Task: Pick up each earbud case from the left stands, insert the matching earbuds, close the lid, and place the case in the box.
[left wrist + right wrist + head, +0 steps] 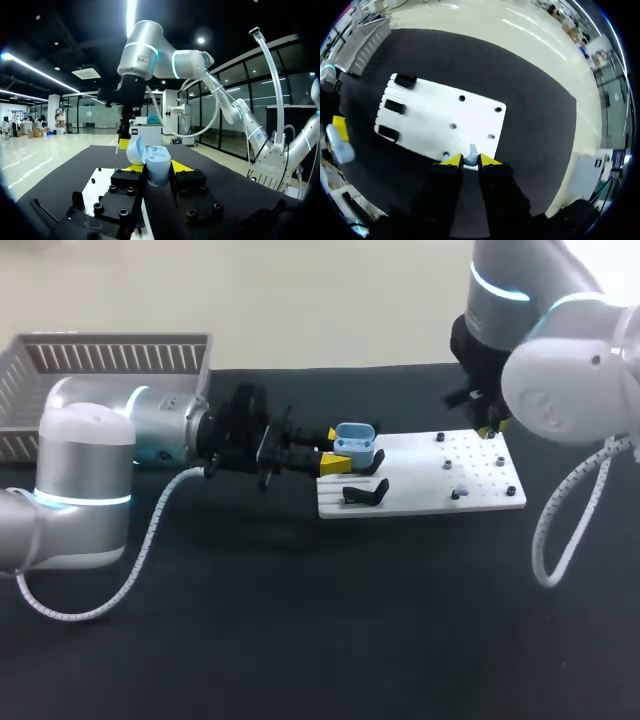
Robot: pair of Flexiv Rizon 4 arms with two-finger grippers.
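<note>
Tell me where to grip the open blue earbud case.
I'd clamp the earbud case by its lower shell, across its sides, coming in level from the left, where the left gripper sits. The lid stands open above, so leave the top free.

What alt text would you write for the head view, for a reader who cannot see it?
The left gripper holds an open light-blue earbud case at the left end of a white board. The right gripper hangs over the board's far right corner; a wire basket sits far left.
</note>
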